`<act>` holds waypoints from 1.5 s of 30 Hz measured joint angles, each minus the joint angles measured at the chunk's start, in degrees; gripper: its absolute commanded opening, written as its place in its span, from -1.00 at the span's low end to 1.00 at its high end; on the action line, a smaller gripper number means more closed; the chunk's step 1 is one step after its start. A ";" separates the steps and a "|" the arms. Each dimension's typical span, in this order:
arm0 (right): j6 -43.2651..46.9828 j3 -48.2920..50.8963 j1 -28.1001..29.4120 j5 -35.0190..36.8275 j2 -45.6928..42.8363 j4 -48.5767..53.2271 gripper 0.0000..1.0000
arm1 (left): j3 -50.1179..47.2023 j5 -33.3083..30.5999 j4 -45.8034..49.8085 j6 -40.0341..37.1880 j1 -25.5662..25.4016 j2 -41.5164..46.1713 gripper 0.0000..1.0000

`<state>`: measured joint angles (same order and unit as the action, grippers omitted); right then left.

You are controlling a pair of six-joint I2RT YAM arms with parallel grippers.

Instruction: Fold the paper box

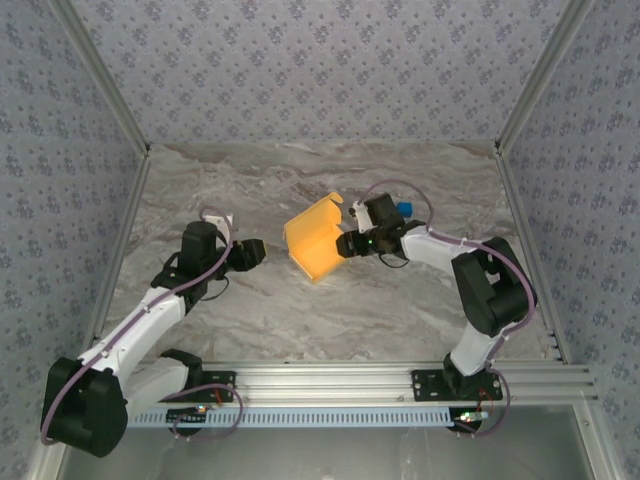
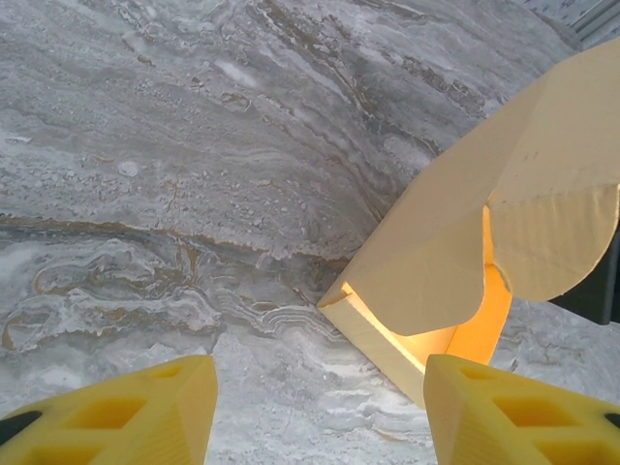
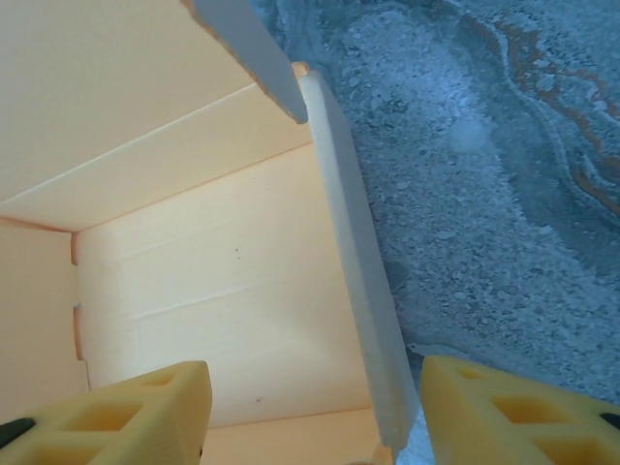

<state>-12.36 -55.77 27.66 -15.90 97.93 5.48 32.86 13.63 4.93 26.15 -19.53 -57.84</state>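
Table (image 1: 250, 320): left end effector (image 1: 257, 251), right end effector (image 1: 346, 245) gape empty, flanking paper box (image 1: 313, 240) — blue object (image 1: 405, 207) nearby.

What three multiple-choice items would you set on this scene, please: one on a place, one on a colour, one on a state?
1. Where is the paper box? A) between the left gripper and the right gripper B) far left corner C) on the rail
2. Its colour? A) blue B) green C) yellow-orange
3. The left gripper is: A) shut on the box B) open, empty C) shut, empty
Key: 1A, the top view shows it between them; 2C, its card is that colour; 3B, its fingers stand apart over bare table.
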 measured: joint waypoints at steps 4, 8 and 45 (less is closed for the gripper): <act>-0.57 1.07 0.20 -1.99 -0.02 -1.51 0.19 | 0.00 -0.66 0.61 -0.13 0.00 0.00 0.17; -1.40 3.54 0.92 -3.82 -0.44 -2.80 0.19 | 0.00 -1.38 1.22 -0.15 0.00 0.00 0.17; 4.74 -26.14 -18.14 21.88 14.75 20.39 0.60 | 0.13 18.32 -5.90 -0.61 -4.11 0.44 0.91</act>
<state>-7.62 -81.91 9.52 5.98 112.68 25.87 32.99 31.94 -0.97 25.54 -23.64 -57.41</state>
